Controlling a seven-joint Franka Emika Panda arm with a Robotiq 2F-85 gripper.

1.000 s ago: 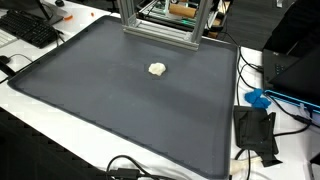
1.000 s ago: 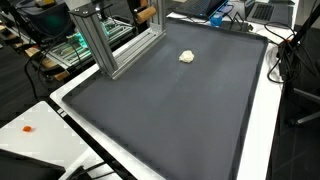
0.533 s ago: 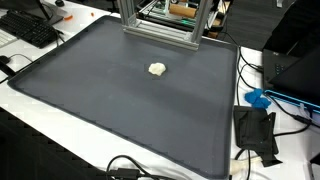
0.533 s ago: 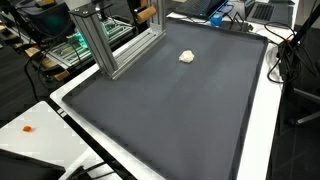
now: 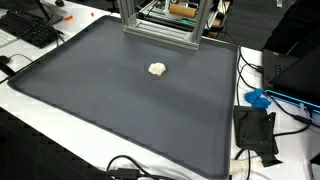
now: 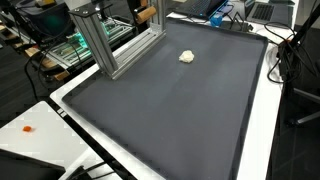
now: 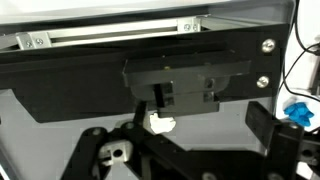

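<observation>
A small white crumpled lump point(image 5: 157, 69) point(image 6: 187, 57) lies alone on the big dark mat point(image 5: 110, 110) point(image 6: 180, 120), toward its far side near the aluminium frame point(image 5: 160, 22) point(image 6: 110, 40). Neither the arm nor the gripper shows in either exterior view. In the wrist view the lump point(image 7: 161, 124) sits a little left of the middle, partly behind a black block. My gripper point(image 7: 190, 142) stands open, its dark fingers point(image 7: 272, 125) spread wide at the bottom of that view, with nothing between them. The lump lies apart from them.
A keyboard point(image 5: 30, 28) lies at a far corner beside the mat. A black box point(image 5: 255, 130), cables and a blue object point(image 5: 258, 98) point(image 7: 298, 110) sit along one edge. Monitors and clutter point(image 6: 215, 10) crowd the back, and a white table point(image 6: 30, 140) stands nearby.
</observation>
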